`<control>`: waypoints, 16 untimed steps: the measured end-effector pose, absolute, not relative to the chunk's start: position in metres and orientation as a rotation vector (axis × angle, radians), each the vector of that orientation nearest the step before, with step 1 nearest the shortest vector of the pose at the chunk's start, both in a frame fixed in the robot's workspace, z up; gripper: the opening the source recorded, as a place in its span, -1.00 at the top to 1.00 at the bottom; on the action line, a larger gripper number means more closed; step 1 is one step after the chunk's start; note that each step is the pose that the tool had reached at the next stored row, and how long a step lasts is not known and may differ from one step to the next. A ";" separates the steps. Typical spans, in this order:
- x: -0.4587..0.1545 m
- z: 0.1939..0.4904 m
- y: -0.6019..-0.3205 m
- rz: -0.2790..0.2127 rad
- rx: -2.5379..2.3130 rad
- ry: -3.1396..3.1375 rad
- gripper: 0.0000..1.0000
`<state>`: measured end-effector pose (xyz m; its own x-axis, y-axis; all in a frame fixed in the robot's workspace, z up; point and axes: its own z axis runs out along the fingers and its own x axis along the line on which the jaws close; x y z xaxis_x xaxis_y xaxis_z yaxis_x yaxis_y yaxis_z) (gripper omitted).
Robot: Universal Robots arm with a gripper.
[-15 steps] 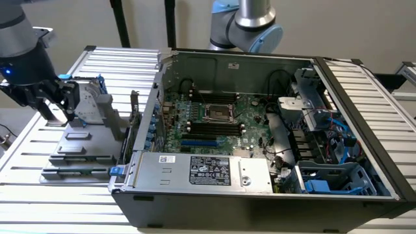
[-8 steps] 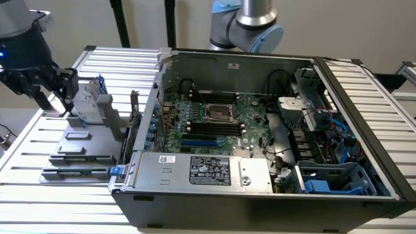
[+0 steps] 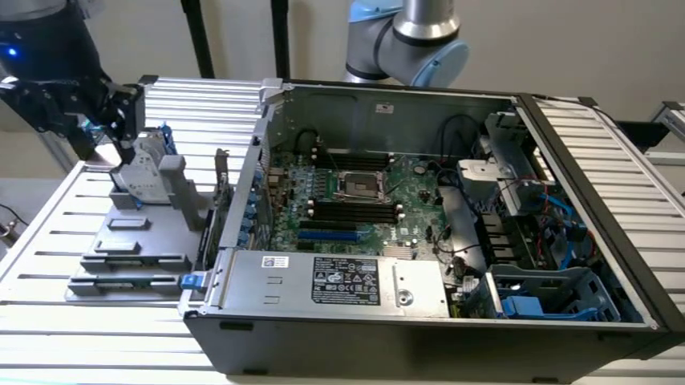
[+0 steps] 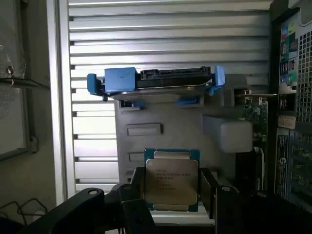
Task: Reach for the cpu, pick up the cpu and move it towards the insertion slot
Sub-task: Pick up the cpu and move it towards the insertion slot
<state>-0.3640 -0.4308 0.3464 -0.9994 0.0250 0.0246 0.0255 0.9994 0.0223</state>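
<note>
1. Over on the exterior view's left, the one hand (image 3: 107,136) is hanging above the grey tray (image 3: 128,257) on the slatted bench (image 3: 48,216).
2. It's clamping one cpu (image 4: 171,181), with two fingers (image 4: 138,187) pressing on its opposite edges.
3. One blue-tabbed hard drive (image 4: 156,82) is standing on the tray just beyond it.
4. One open PC case (image 3: 599,160) is sitting to the right, its motherboard socket (image 3: 358,186) well apart from the cpu.

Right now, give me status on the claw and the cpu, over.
Claw over the grey fixture, outside the case. Cpu at the claw, grip unconfirmed. Blue-tabbed hard drive on same fixture, clear of it.
</note>
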 end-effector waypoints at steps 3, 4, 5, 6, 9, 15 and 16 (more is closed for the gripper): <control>-0.351 0.359 -0.431 -0.035 -0.039 -3.117 -0.08; -0.346 0.364 -0.431 -0.035 -0.039 -3.116 -0.08; -0.342 0.367 -0.431 -0.036 -0.039 -3.116 -0.08; -0.337 0.371 -0.431 -0.035 -0.039 -3.115 -0.08; -0.323 0.380 -0.431 -0.035 -0.040 -3.114 -0.08; -0.296 0.385 -0.431 -0.035 -0.039 -3.114 -0.08; -0.292 0.385 -0.431 -0.035 -0.039 -3.114 -0.08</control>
